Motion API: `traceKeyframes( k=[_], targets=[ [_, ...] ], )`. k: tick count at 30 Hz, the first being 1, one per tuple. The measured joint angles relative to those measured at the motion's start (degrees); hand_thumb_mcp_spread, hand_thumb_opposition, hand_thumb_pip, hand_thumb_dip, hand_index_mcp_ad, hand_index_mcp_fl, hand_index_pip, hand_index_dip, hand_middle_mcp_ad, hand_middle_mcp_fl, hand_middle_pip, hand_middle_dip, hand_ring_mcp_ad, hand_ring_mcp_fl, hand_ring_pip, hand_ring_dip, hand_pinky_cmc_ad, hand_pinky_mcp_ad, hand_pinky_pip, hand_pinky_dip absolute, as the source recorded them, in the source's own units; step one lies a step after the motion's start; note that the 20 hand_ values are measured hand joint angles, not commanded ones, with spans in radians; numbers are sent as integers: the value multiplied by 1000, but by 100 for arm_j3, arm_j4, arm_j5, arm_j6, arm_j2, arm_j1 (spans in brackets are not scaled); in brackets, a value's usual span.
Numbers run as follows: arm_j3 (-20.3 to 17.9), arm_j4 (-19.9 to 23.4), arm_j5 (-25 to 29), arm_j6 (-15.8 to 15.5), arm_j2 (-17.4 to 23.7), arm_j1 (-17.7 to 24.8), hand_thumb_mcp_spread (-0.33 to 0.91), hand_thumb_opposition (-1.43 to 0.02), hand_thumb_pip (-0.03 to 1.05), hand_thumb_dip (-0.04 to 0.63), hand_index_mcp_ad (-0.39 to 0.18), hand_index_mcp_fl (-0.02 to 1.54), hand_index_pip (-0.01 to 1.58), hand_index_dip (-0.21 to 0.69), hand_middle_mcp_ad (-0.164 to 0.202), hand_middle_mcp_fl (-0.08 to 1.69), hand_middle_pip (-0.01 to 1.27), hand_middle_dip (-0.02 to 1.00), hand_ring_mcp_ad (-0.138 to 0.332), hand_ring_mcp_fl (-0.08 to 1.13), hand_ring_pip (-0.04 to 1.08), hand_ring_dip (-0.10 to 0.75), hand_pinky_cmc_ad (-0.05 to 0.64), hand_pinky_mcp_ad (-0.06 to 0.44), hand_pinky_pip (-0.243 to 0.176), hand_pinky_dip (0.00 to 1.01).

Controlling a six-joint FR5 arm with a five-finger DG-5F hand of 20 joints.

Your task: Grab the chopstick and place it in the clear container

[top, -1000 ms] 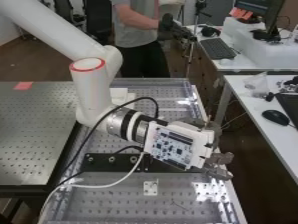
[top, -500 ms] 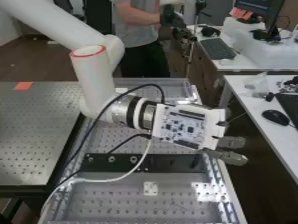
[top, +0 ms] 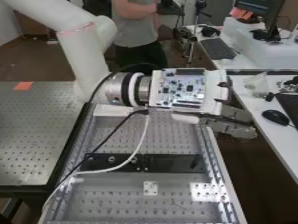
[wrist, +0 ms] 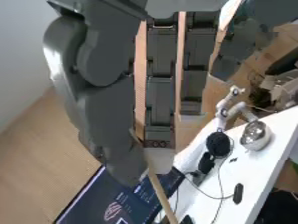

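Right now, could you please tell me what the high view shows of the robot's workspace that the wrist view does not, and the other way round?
High view: the thick white robot arm, the blue-and-white circuit board on the hand's white housing, and the perforated grey metal benchtop with a long black bar across it.

Wrist view: the thin, light wooden chopstick between thumb and fingers, a large dark screen, and a shiny silver rounded object on a white table.

Both: the dark grey hand.

Brown floor (top: 30, 57), pale wall (wrist: 23, 60), white desks (top: 283, 140) with keyboard (top: 218, 48) and mouse (top: 275, 117), perforated grey tabletop (top: 33, 135)
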Motion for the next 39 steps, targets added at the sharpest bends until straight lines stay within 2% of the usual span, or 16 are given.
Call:
traceKeyframes(
  k=[6,12,14,19,26,27,35,39],
  targets=[
    [-204,113,-126,-620,423,56,621,-1127,499,281,-188,1213,663,61,54,1262,576,288,86,693,103,431,476,234,33,180],
    [-381,249,-309,-1050,747,131,611,-1129,499,281,-188,1210,663,59,54,1262,576,288,79,703,106,431,478,234,35,178],
    [-402,252,-380,-1110,797,149,609,-1126,499,281,-188,1210,663,63,56,1265,581,276,75,719,103,431,478,234,49,180],
    [-460,201,-432,-1327,964,218,609,-1126,499,281,-188,1220,649,63,51,1265,583,276,70,721,103,431,475,234,51,178],
    [-549,121,-523,-1389,1092,314,606,-1140,499,281,-188,1236,632,63,51,1279,583,272,66,733,103,431,478,234,51,176],
    [-579,75,-504,-1399,1140,356,606,-1140,499,281,-188,1236,632,63,51,1279,583,272,66,733,103,431,478,234,65,180],
    [-767,-105,-341,-1726,1441,657,604,-1140,499,281,-188,1236,632,63,51,1279,583,274,68,737,103,431,478,234,66,180],
    [-841,-191,46,-1940,1549,1008,604,-1140,499,281,-188,1236,632,63,51,1279,583,274,70,752,103,431,478,230,66,180]
  ],
)
